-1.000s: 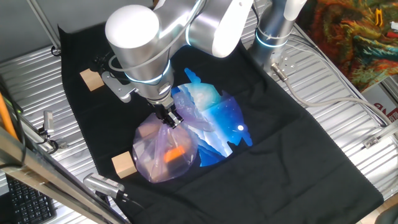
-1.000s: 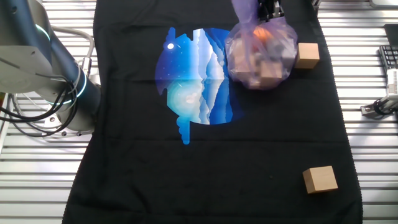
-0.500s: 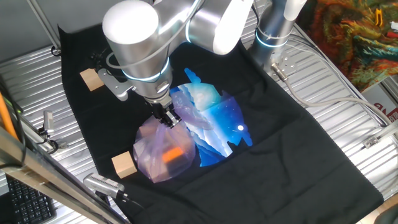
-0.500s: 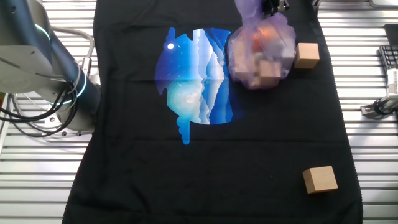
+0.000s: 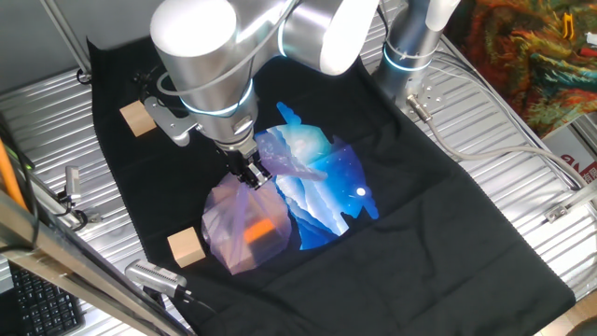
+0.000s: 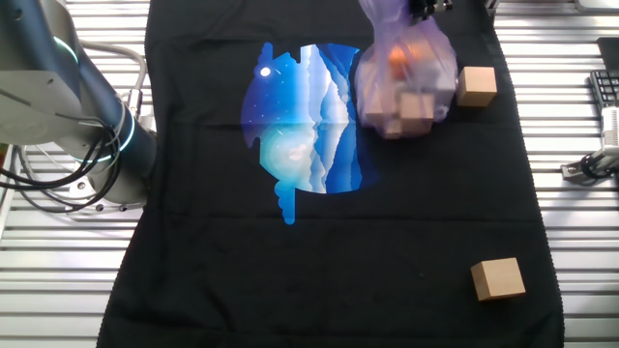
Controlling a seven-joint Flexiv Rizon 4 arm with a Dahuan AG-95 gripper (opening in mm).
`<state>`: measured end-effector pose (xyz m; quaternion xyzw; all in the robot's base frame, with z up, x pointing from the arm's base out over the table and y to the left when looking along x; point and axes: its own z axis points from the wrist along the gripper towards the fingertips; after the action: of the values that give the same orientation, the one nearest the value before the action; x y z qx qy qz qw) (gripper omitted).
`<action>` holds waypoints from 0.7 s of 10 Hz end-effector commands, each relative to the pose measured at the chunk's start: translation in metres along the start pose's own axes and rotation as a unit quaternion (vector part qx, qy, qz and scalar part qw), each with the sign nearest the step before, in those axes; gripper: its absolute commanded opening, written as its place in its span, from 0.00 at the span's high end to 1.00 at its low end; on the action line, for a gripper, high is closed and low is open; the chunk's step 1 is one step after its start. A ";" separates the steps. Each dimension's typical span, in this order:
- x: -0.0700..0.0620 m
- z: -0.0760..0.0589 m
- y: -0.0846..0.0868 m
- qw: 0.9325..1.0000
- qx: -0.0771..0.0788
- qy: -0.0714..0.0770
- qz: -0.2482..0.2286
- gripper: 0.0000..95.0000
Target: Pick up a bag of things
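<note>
One fixed view shows the gripper (image 5: 254, 175) closed on the gathered neck of the bag of things (image 5: 244, 229), a thin translucent pale purple plastic sack whose body hangs below the fingers over the black cloth (image 5: 448, 215), just beside the blue-and-white picture printed on it and near a wooden cube (image 5: 187, 247). An orange item (image 5: 260, 230) shows through the film, and in the other fixed view a tan block-like shape also sits low inside the sack (image 6: 404, 68), with the gripper mostly cut off by the top edge. The film looks soft, limp and a little slick, so it likely gives no firm edge to hold; the bunched neck at the top is the sensible place to take it, since the loose contents would pull any hold on the belly out of shape. The load seems light, though it may swing and the thin plastic could stretch or slip through the pads. Drawn taut, the bag's long axis seems to run roughly vertical, neck up toward the fingers and rounded belly down. Whether the bottom touches the cloth I cannot tell.
</note>
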<state>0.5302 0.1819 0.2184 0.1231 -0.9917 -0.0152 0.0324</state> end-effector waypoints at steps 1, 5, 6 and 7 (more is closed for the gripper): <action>0.000 -0.002 -0.001 1.000 0.001 -0.002 0.001 1.00; -0.001 -0.008 -0.001 1.000 0.007 -0.016 0.000 1.00; -0.001 -0.009 -0.001 1.000 0.007 -0.016 0.000 1.00; -0.001 -0.010 -0.001 1.000 0.008 -0.015 0.001 1.00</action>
<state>0.5311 0.1812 0.2299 0.1227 -0.9923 -0.0100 0.0152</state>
